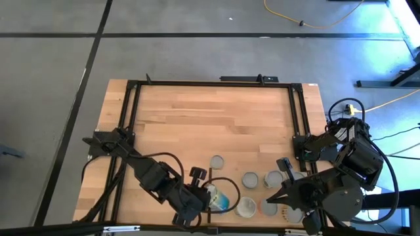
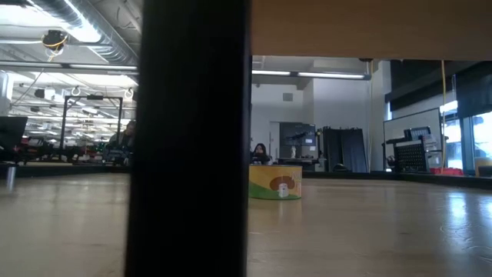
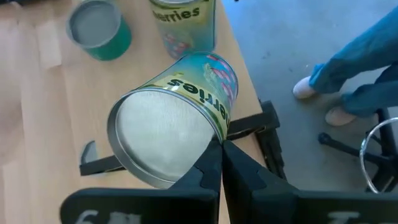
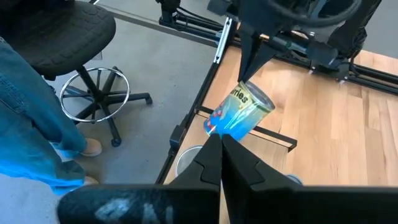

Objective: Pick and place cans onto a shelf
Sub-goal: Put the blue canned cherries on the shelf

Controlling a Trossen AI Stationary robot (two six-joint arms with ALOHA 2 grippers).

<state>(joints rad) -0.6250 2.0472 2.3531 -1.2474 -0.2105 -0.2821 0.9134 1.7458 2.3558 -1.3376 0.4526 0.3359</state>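
Blue-yellow label can (image 3: 186, 93), green can (image 3: 99, 28), pale wood table (image 1: 216, 118)

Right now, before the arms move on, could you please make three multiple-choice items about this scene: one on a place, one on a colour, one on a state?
1. Where is the tilted can?
A. at the tips of the left fingers
B. at the far table edge
C. on the floor

2. In the low view, what colour is most of the lone can label?
A. blue
B. black
C. yellow

3. How do the left fingers stand?
A. wide open
B. shut together
C. out of sight

Key:
1 A, the left wrist view shows the can leaning right at the fingertips.
2 C, its label is mainly yellow with a green band below.
3 B, the two fingers meet with no gap between them.
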